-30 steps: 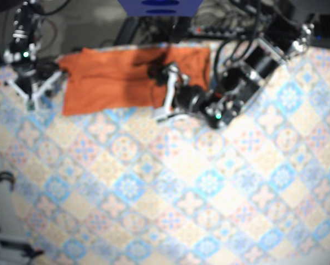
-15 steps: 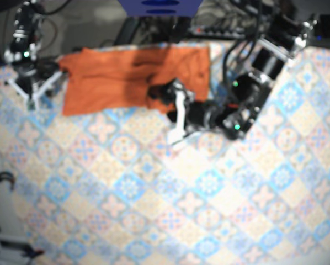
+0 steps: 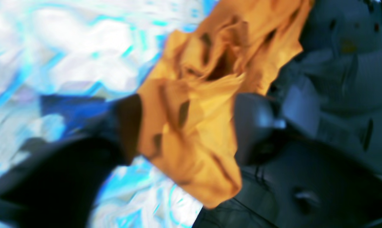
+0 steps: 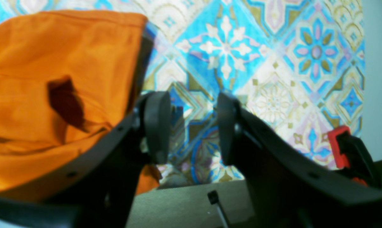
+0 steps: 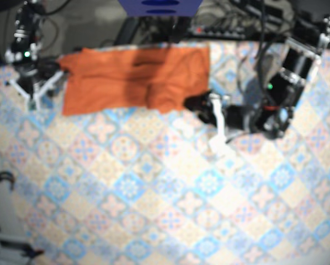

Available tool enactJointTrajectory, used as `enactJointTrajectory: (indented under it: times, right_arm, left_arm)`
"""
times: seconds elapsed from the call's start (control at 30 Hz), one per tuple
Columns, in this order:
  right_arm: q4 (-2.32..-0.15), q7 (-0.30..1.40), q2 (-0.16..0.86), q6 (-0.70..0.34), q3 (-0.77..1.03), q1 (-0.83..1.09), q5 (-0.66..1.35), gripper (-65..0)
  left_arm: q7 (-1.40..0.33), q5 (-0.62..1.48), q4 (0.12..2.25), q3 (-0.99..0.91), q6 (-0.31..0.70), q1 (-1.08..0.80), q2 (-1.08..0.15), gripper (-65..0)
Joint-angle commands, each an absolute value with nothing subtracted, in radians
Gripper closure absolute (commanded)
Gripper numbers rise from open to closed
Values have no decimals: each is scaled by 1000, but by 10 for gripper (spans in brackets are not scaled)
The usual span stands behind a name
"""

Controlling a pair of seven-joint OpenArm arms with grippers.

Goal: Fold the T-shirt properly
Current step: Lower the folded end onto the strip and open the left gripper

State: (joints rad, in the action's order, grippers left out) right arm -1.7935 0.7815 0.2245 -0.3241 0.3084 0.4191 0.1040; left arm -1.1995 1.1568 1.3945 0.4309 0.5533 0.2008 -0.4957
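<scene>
From where I stand the shirt point(image 5: 126, 77) lies as a rumpled, seemingly half-folded strip at the bench's point(image 5: 154, 210) twelve o'clock, tidy folds left to do, left gripper point(image 3: 191, 126) open and empty just off its four o'clock corner, right gripper point(image 4: 192, 126) parted and empty at nine.

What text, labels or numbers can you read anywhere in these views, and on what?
None legible.
The T-shirt is plain orange, and the tablecloth carries only a tile pattern.
The blue panel at the top edge of the base view has dark marks, too blurred to read.
</scene>
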Motion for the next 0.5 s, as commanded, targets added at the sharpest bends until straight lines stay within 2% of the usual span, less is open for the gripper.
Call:
enactJointTrajectory:
  times: [0.0, 0.17, 0.27, 0.47]
  right_arm:
    - [-1811, 763, 239, -318, 314, 418, 102, -237]
    - [-1808, 763, 239, -318, 312, 418, 102, -237]
    - [-1808, 763, 239, -318, 312, 418, 102, -237]
    - [-1805, 763, 231, -318, 312, 420, 102, -237]
  left_arm:
    - [-1188, 1182, 1412, 401, 561, 208, -506, -287]
    - [-1187, 1171, 1406, 363, 561, 171, -506, -12]
    - [-1188, 1145, 1400, 363, 561, 157, -501, 0]
    - [-1179, 1138, 1253, 361, 561, 148, -455, 0]
